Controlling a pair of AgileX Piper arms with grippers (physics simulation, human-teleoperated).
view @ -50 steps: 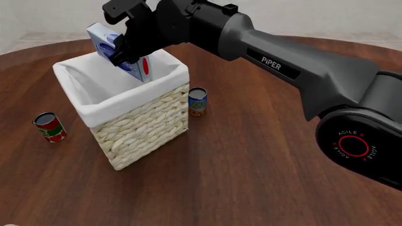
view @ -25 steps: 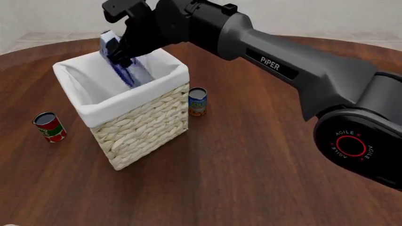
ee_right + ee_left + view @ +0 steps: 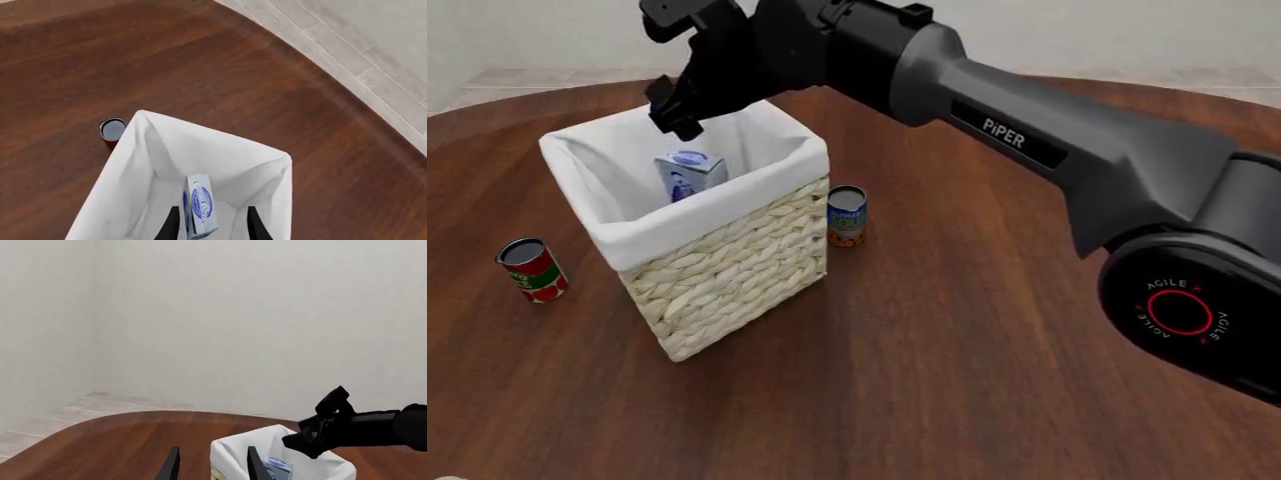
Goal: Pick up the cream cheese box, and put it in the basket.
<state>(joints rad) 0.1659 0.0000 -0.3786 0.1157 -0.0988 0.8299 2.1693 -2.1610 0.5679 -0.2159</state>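
Cream cheese box (image 3: 687, 174) sits inside the basket (image 3: 727, 265), upright on end against the white cloth liner (image 3: 607, 185), below the rim. Nothing grips it.

Right hand (image 3: 675, 108) hangs just above the basket's far rim, fingers apart; in the right wrist view the two fingertips (image 3: 171, 225) flank the box (image 3: 200, 204) from above with clear gaps on both sides, not touching it. The right arm (image 3: 1028, 140) reaches across the worktop (image 3: 961, 380) to the basket.

Left hand (image 3: 212, 467) shows only in its own wrist view: two fingertips apart, nothing between them, held well above the worktop and pointing toward the basket (image 3: 233, 460). The same view catches the right hand (image 3: 319, 432) over the basket and the box top (image 3: 277, 466) inside the liner.

Blue-and-orange can (image 3: 846, 216) stands on the worktop just beside the basket's right corner. Red can (image 3: 533, 269) stands on the worktop left of the basket, apart from it; right wrist view shows it (image 3: 112, 131) beside the liner's outer corner.
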